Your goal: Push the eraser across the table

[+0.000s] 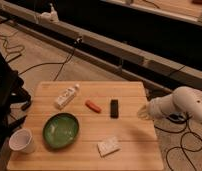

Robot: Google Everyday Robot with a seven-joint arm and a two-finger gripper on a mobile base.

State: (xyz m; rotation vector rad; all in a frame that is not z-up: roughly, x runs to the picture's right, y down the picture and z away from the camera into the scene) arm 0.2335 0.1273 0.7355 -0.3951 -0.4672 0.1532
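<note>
Looking through the single camera view, the pincer (143,112) hangs at the right edge of the bench (131,142), near the eraser (114,108) but apart from it; whether it is released or clenched I cannot tell. The eraser lies right of centre, and the push seems not yet begun. An orange-red oblong (93,105) just left of it would block a leftward push. Farther off are a white bottle (67,96), green bowl (60,131), cup (22,141) and pale flat piece (108,146).

Lab: floor cables (68,56); jaws beside table (130,136) edge.
</note>
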